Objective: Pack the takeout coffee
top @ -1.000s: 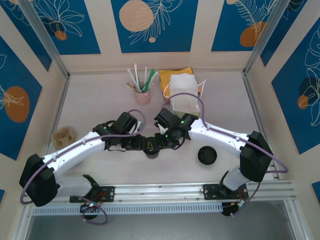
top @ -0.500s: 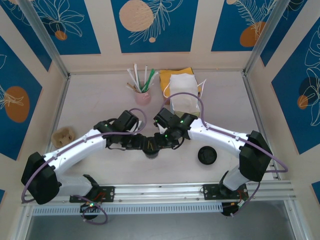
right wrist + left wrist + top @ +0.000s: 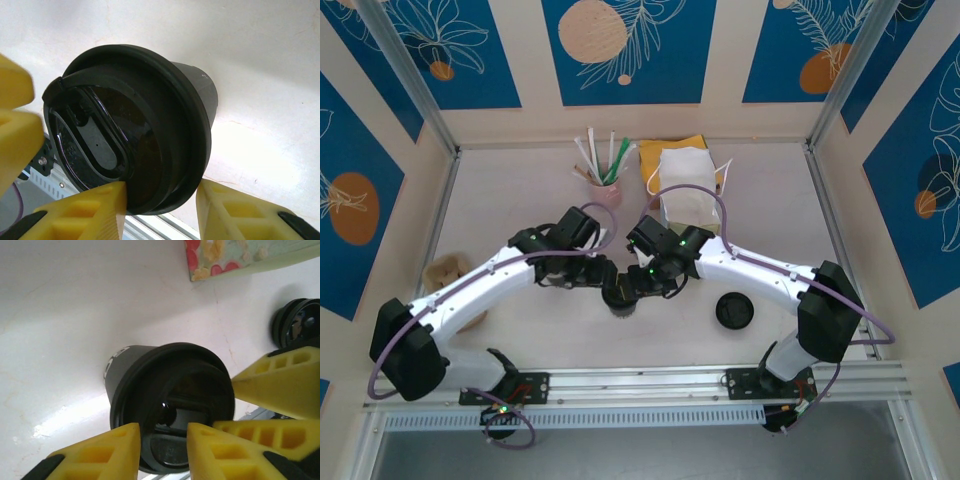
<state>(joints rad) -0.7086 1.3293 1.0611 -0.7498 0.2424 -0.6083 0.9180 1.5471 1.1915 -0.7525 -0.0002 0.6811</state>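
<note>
Straws (image 3: 600,155) fill pink cup (image 3: 606,193) at twelve o'clock, pale-yellow paper bag (image 3: 686,195) at one, loose black plastic lid (image 3: 734,311) at three; centre, right gripper (image 3: 161,191) clamps dark black-lidded coffee cup (image 3: 620,303); left gripper (image 3: 163,434) narrow, grip unclear.

Bright, even light; soft close-up blur

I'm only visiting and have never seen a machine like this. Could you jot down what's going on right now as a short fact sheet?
coffee cup: dark, between the two claws near the middle of the table
black lid: fitted on the cup
right claw: fingers on either side of the cup's rim, apparently gripping it
left claw: at the lid's edge, grip unclear
loose lid: black, lying on the table to the right of the cup
paper bag: standing at the back
cup of straws: pink, left of the bag
</note>
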